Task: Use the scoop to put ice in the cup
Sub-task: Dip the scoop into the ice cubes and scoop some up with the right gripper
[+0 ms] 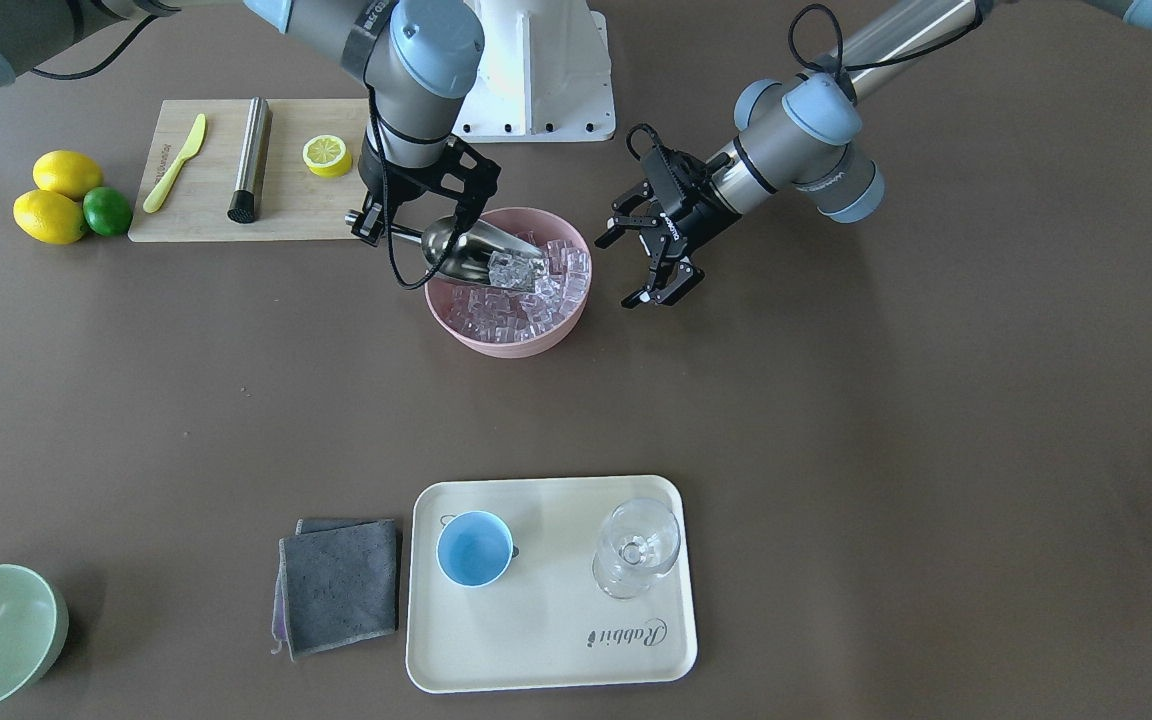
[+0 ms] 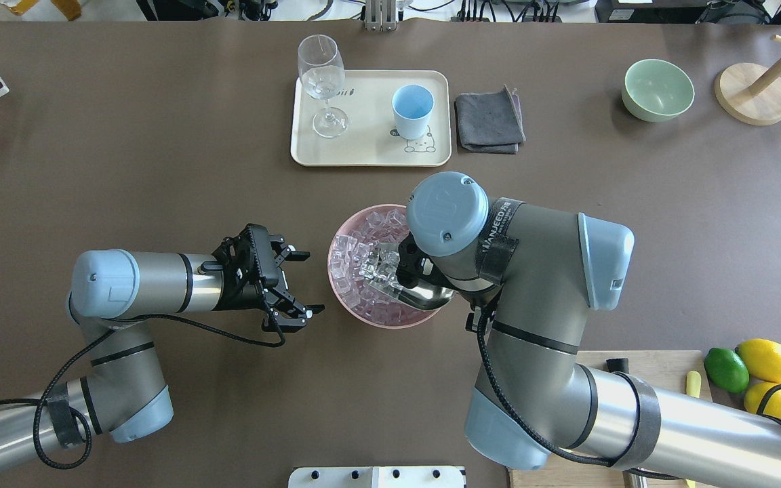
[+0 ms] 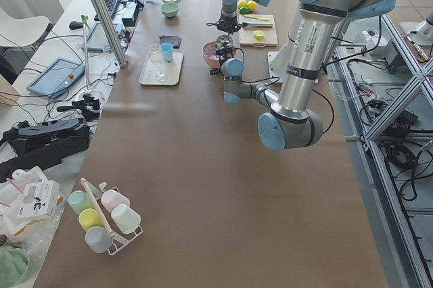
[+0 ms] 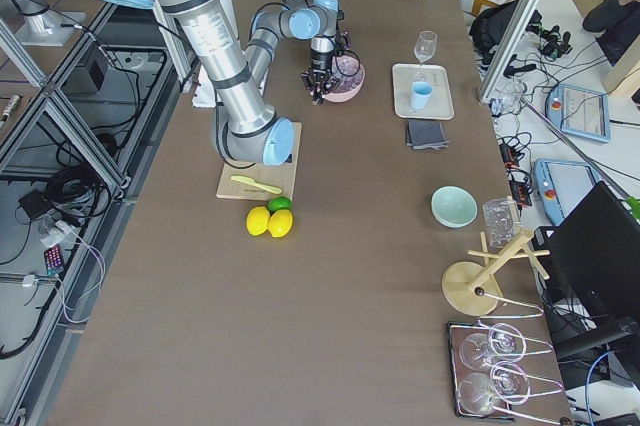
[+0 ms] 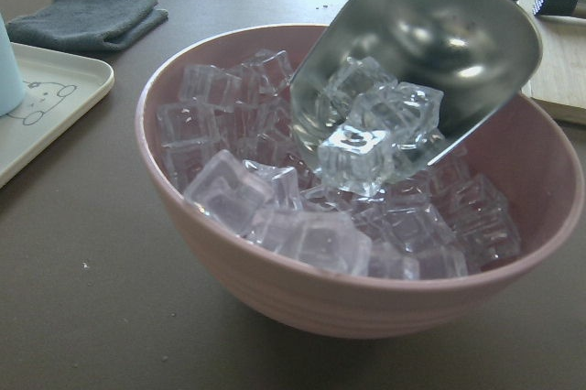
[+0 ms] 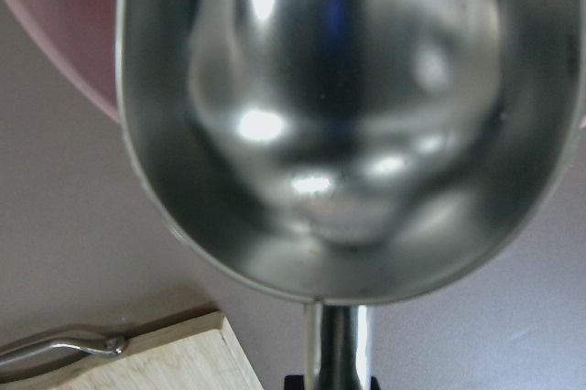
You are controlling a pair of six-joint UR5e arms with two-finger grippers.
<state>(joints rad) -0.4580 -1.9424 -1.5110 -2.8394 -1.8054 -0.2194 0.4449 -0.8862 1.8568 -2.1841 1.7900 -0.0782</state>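
1. Currently the right gripper [image 1: 377,224] is clamping the scoop [image 1: 481,255] by its thin rod handle, at the 9 o'clock rim of the pink bowl [image 1: 511,347] in the front-facing view.
2. The scoop's trough is facing upward over the bowl and carrying a few cubes of ice [image 5: 359,150], with 1 cube sitting right at the lip.
3. The ice is looking hard, glassy and slippery, so I am judging that it will slide out unless the trough is levelled first. The scoop itself is looking like stiff, light steel.
4. The grip far back on the handle is making a long lever, so I am judging that slow wrist turns are the safer way.
5. The left gripper [image 1: 658,290] is hanging with its fingers apart, holding nothing, just beside the bowl at its 3 o'clock.
6. The cup [image 1: 475,548] is standing upright and empty on the tray [image 1: 546,640], at the bowl's 6 o'clock and well apart from it.
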